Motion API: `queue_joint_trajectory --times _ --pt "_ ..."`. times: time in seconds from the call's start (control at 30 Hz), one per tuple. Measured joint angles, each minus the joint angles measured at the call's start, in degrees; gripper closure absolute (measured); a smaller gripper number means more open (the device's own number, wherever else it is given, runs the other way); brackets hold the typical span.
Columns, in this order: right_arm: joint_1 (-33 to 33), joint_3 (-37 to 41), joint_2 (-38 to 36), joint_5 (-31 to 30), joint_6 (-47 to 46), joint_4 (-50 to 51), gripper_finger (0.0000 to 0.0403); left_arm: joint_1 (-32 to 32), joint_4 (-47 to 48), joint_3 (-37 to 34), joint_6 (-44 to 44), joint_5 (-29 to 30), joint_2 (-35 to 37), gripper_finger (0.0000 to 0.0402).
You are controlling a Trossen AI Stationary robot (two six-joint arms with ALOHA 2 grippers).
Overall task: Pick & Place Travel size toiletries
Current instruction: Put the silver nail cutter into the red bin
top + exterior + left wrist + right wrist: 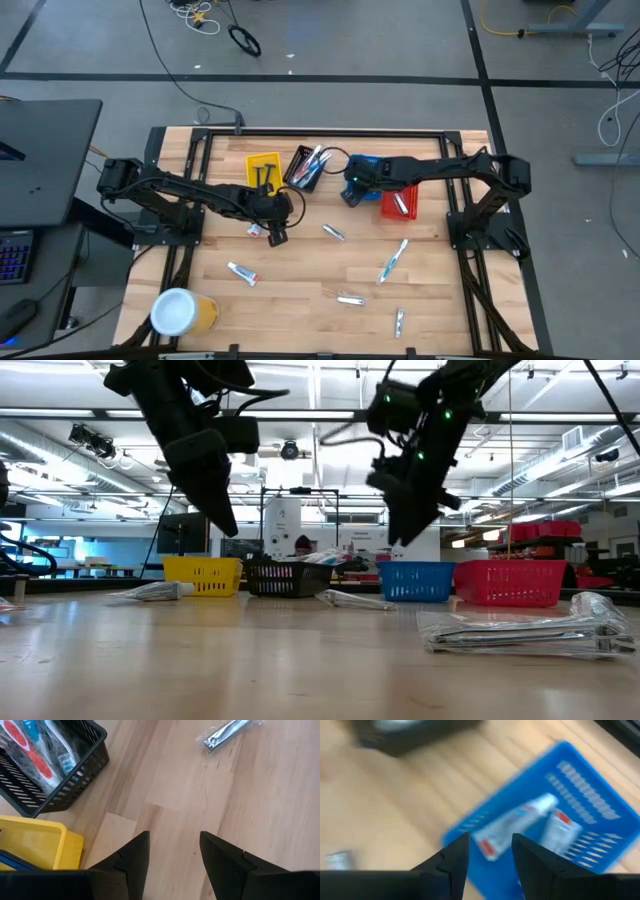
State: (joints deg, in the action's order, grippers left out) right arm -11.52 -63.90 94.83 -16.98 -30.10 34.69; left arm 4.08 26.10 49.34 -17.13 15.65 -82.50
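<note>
Two dark robot arms over a wooden table [300, 290] scattered with travel toiletries.

Right gripper [487, 851], fingers parted and empty, hovers above the blue mesh basket [590, 795] at the table's 1 o'clock; two white tubes with red ends [515, 822] lie inside. Left gripper [172, 851], fingers apart, empty, hangs near centre, beside the black mesh basket [75, 780].

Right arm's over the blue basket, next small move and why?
Probably lift the right gripper clear: its fingers stand open above the blue mesh basket, and two white tubes with red ends lie inside, apparently released.
</note>
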Motion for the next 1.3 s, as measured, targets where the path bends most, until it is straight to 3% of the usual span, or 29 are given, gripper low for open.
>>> queue_joint_trajectory --times 0.3,0.53,0.8,1.07,1.3 --pt "12.9 -0.4 0.8 9.0 6.0 -11.1 0.0245 0.0 -0.2 0.0 0.0 0.1 0.0 0.0219" --pt "19.8 -0.5 6.6 0.1 2.5 -13.2 0.0245 0.0 -1.2 0.0 -0.4 1.6 0.0 0.0219" --pt "20.6 -0.4 14.7 -2.0 0.8 -16.5 0.0245 0.0 -2.2 0.0 -0.5 1.5 0.0 0.0219" --pt "19.6 -0.6 17.8 -1.2 -1.1 -17.6 0.0246 0.0 -3.4 0.0 -0.6 1.5 0.0 0.0219" --pt "19.7 -0.6 18.1 -1.6 0.8 -17.6 0.0301 0.0 -3.4 0.0 -0.6 1.4 0.0 0.0219"
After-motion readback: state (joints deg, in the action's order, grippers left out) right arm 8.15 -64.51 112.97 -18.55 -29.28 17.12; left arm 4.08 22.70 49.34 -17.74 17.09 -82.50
